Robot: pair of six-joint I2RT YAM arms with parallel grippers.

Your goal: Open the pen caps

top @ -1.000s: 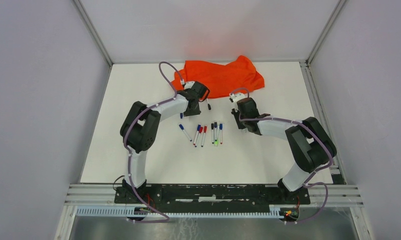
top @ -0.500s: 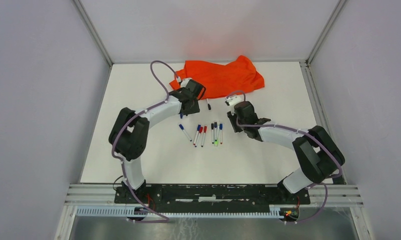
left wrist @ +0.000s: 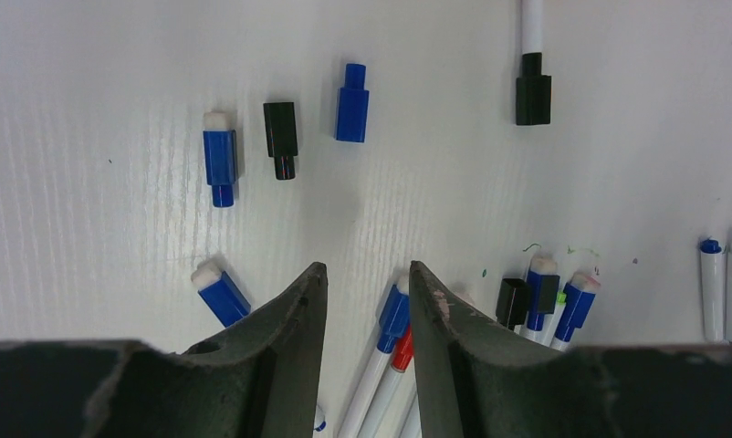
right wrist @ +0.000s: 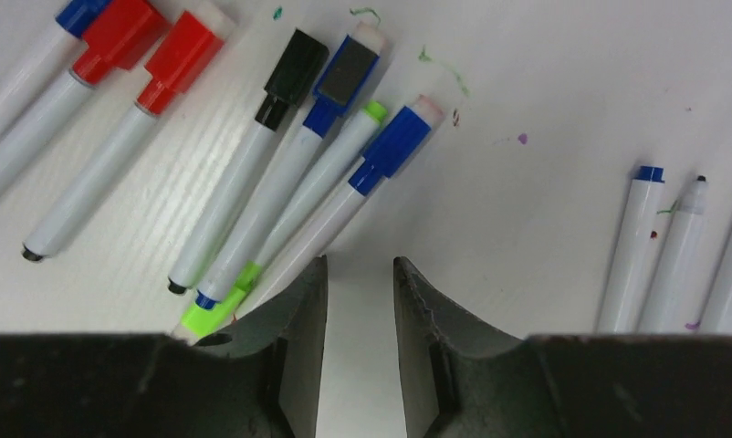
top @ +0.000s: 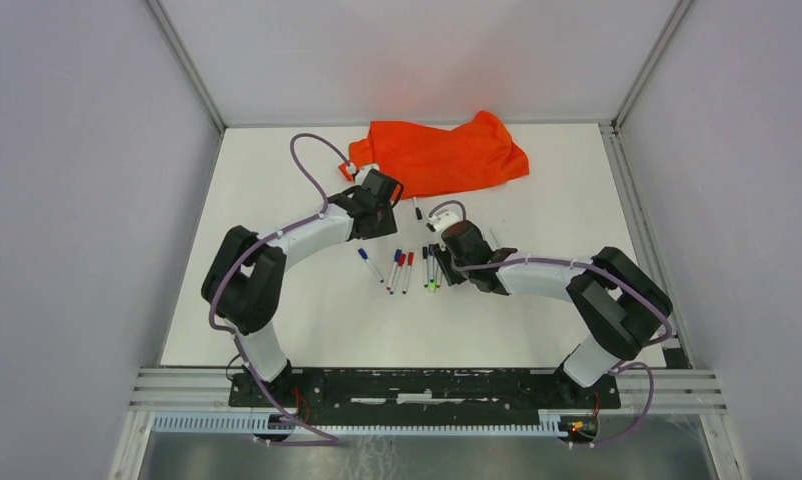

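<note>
Fingers first: left gripper has them parted w/ a blue-capped pen on the table in the gap, nothing pinched. Right gripper is the same, spread & empty, low over the pen row. Both sit mid-table, on the near side of the orange cloth. Under the right wrist we see capped pens lying side by side, w/ red, black & blue caps on. A few bare barrels lie off to the right.

The loose pen caps lie ahead of the left fingers: two blue, one black, each apart from the others. We judge we're btw pens, w/ some done & several capped ones left.

Next move as we see it: right drops onto a barrel, e.g. the blue-capped pen just ahead of its fingertips, & clamps it. Left then takes the cap end & pulls along the pen's axis.
</note>
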